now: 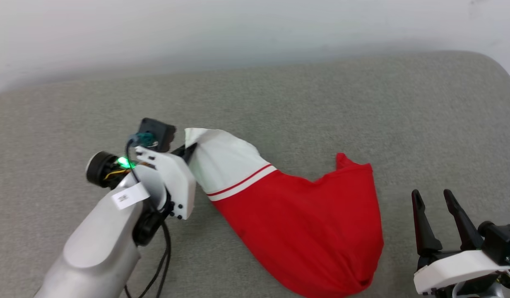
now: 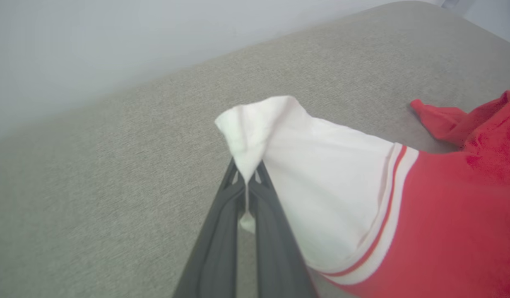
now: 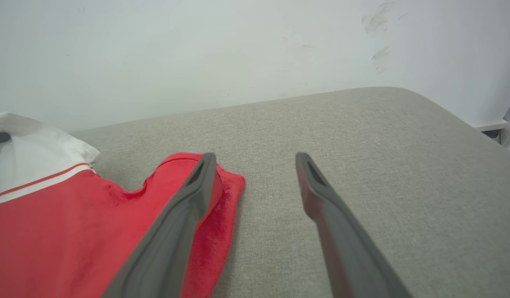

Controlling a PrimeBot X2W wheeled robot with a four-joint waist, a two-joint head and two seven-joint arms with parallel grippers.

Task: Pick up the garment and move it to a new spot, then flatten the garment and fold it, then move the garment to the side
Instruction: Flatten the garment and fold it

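**View comparison.** The left wrist view shows the grip directly. The left gripper [image 2: 246,173] has its fingers [image 2: 222,240] pressed together on a pinched fold at the tip of the white sleeve [image 2: 329,186], and a small tuft of white cloth shows between them lower down. In the head view the left gripper [image 1: 191,149] is mostly covered by its white wrist housing and by the sleeve [image 1: 226,161], so the grip itself is not readable there. The head view gives the overall layout instead. The right gripper [image 1: 432,196] stands at the near right with its fingers spread wide and holding nothing, just beside the garment's right edge but apart from it. In the right wrist view the right gripper [image 3: 257,159] has one finger overlapping the red corner on screen.

**Hidden or unclear.** The bottom frame edge cuts off the near end of the garment [image 1: 304,219] in the head view. The neckline and the second sleeve cannot be made out in the bunched cloth.

**Garment.** The garment [image 2: 445,207] is bright red, and a red-and-white stripe band joins the body to the white sleeve. It lies crumpled on the grey padded surface [image 1: 321,103], centre to near right, with the sleeve end drawn up and to the left. One red corner [image 3: 228,182] points toward the far pale wall [image 1: 238,29].
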